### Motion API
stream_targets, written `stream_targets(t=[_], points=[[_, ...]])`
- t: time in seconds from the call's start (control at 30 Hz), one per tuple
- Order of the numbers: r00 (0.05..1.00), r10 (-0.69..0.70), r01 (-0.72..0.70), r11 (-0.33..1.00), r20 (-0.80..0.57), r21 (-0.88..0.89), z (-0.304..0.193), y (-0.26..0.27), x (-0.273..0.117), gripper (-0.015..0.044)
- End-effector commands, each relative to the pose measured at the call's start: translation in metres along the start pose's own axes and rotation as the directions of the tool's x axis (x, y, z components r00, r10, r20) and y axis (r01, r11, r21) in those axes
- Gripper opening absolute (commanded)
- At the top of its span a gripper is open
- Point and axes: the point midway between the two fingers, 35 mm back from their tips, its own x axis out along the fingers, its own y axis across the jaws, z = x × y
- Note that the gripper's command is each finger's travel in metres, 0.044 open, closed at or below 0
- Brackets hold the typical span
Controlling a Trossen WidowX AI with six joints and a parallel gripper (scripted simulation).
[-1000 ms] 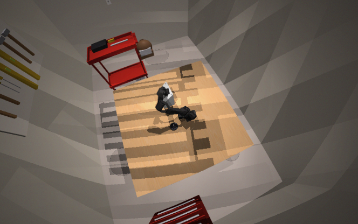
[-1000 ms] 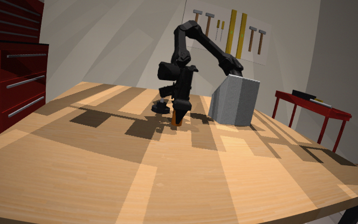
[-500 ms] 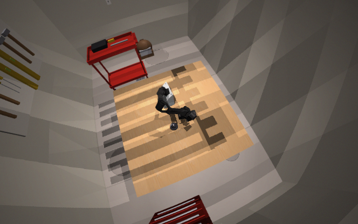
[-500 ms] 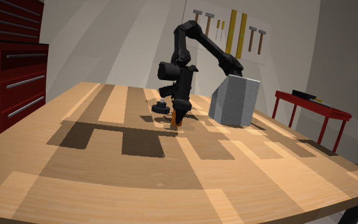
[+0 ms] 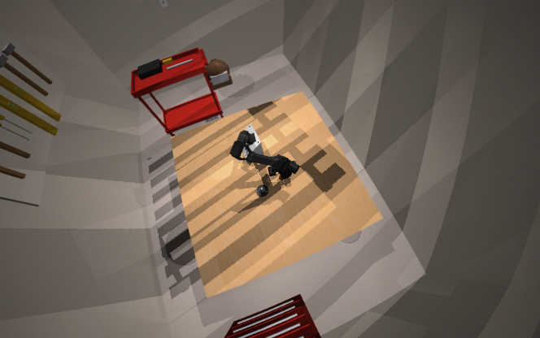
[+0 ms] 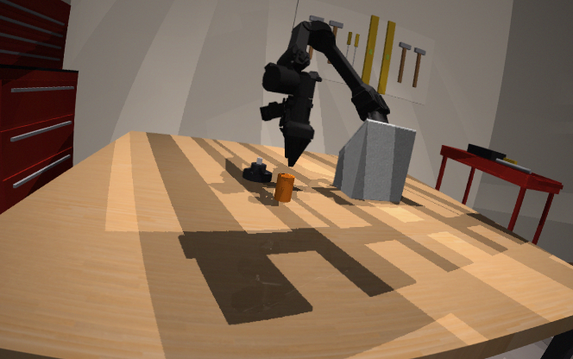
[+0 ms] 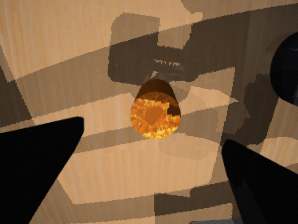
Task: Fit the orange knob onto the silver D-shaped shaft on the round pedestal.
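Orange cylindrical knob (image 6: pixel 284 188) (image 7: pixel 156 117) upright on wooden bench (image 5: pixel 260 244) (image 6: pixel 108 276), near round black pedestal (image 5: pixel 262 190) (image 6: pixel 257 173) (image 7: pixel 289 70). Black pincer (image 6: pixel 292 166) (image 7: pixel 154 135) wide, nothing held, above knob. Risks: off-centre descent tips knob; skewed regrip misaligns hidden flat, jamming on shaft (image 6: pixel 259 160).

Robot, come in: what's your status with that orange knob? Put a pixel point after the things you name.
Pincer (image 6: pixel 292 166) (image 7: pixel 154 135) open, above knob. Orange knob (image 6: pixel 284 188) (image 7: pixel 155 116) standing on table (image 5: pixel 260 252) (image 6: pixel 86 276) (image 7: pixel 125 175), beside pedestal (image 5: pixel 262 191) (image 6: pixel 257 174) (image 7: pixel 287 70), not fitted. Nothing visible blocking the way between them.
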Motion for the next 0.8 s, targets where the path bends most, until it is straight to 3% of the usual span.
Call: stream_targets(t=[0.0, 0.77], points=[[1.000, 0.001, -0.001, 1.000, -0.005, 0.005, -0.001, 0.000, 0.002, 0.0440], [1.000, 0.001, -0.001, 1.000, -0.005, 0.005, 0.000, 0.000, 0.043, 0.0440]])
